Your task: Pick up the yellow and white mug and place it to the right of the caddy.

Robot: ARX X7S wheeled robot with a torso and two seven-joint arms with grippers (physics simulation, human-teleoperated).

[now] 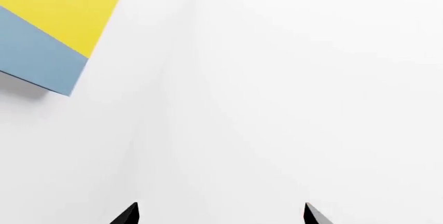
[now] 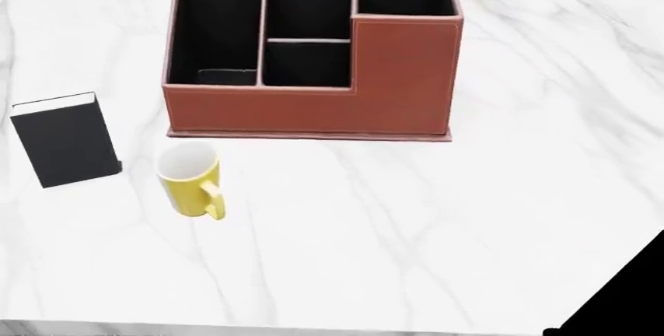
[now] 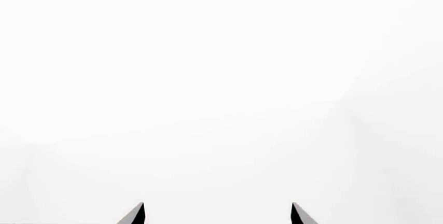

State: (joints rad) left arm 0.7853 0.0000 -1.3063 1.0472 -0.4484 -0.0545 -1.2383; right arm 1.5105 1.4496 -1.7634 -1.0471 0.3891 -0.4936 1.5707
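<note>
The yellow and white mug [image 2: 189,180] is seen upright on the marble tabletop [image 2: 436,219], just in front of the caddy [image 2: 311,60] towards its left end, handle turned away from the caddy; a black book [image 2: 62,140] stands to the caddy's left; the left gripper [image 1: 220,214] and right gripper [image 3: 216,214] are each shown with jaws spread wide and nothing held; the mug is judged light, rigid, glossy and breakable, best taken across the rim or body.
</note>
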